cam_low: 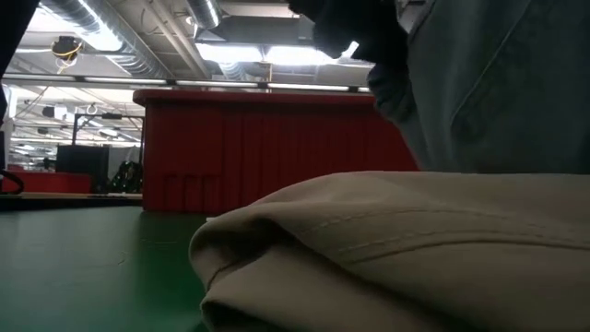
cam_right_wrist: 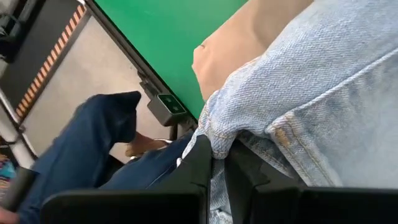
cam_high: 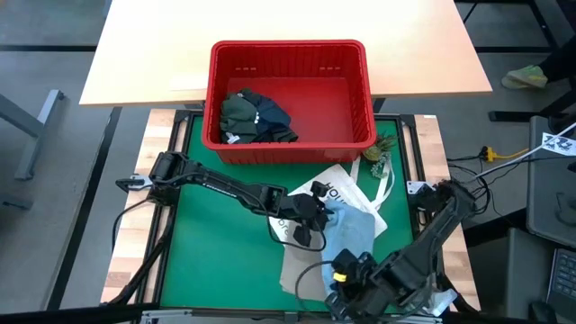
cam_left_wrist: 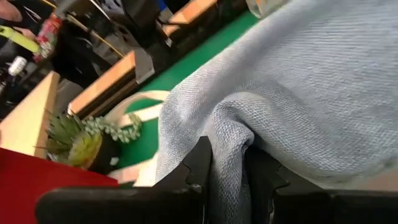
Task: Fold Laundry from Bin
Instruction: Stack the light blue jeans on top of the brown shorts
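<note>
Laundry: the light blue shirt (cam_high: 353,232) is held above the green counter (cam_high: 216,243) over a beige garment (cam_high: 301,265), running near-to-far, much hidden by arms. Left tool (cam_left_wrist: 227,163) pinches a fold of it; right tool (cam_right_wrist: 217,163) clamps its seamed edge. Dark garments (cam_high: 255,117) sit in the red bin (cam_high: 288,54).

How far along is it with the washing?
Done, it seems: a beige garment lies folded on the green mat. In hand: both the left gripper and right gripper pinch the light blue shirt. Left: dark clothes wait in the red bin.
</note>
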`<state>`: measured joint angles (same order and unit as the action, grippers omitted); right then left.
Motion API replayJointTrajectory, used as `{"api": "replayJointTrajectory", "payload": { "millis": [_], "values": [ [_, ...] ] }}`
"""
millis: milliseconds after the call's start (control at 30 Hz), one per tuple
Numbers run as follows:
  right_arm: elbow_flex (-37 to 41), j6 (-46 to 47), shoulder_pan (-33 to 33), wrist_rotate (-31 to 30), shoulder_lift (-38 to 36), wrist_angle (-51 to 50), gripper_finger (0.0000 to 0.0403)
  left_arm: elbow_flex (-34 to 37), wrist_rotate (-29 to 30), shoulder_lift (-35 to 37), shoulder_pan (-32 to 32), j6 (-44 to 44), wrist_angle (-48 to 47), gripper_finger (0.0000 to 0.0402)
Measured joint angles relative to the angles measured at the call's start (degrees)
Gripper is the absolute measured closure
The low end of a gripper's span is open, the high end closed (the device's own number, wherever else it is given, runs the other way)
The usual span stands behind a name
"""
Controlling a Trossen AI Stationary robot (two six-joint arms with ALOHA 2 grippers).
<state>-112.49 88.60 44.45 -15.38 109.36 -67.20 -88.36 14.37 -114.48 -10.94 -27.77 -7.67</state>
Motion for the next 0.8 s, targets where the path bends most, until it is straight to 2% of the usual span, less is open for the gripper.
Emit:
{"api": "replayJointTrajectory", "payload": {
  "millis": [367, 500, 800],
  "values": [
    [0.0, -6.7, -2.6, 0.5, 7.9, 4.4, 0.0378, 0.0, 1.2, 0.1, 0.0, -2.8, -17.3, 0.0331],
    [0.0, -9.1, -4.4, -0.1, 10.1, 5.8, 0.0377, 0.0, 2.5, 0.1, 0.0, -2.9, -21.0, 0.0324],
    [0.0, -12.5, -8.4, 0.0, 12.3, 8.0, 0.0377, 0.1, 14.2, 0.1, 0.1, -2.8, -21.7, 0.0288]
  ]
}}
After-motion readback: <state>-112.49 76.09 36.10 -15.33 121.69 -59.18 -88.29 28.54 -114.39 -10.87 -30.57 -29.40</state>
